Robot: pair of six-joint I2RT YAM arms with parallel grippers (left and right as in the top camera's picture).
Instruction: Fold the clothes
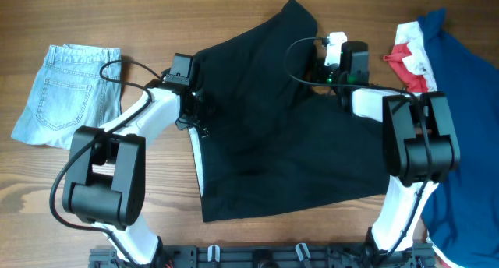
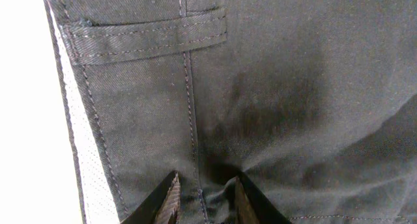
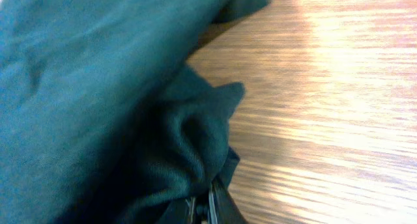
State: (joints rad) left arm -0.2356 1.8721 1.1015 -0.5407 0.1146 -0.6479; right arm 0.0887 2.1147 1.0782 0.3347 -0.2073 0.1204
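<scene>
The black garment (image 1: pixel 273 128) lies spread across the middle of the table, with white dotted mesh lining (image 1: pixel 196 155) showing along its left edge. My left gripper (image 1: pixel 189 111) is at that left edge. In the left wrist view its fingers (image 2: pixel 205 199) are part open on the black fabric (image 2: pixel 273 87) beside a seam, below a belt loop (image 2: pixel 150 38). My right gripper (image 1: pixel 334 75) is at the garment's upper right edge. In the right wrist view its fingers (image 3: pixel 208 210) are pinched on a gathered fold of the fabric (image 3: pixel 98 87).
Light-blue denim shorts (image 1: pixel 66 93) lie at the left. A navy garment (image 1: pixel 460 81) with a red and white piece (image 1: pixel 409 61) lies at the right edge. Bare wood table (image 3: pixel 326 87) shows beyond the right gripper.
</scene>
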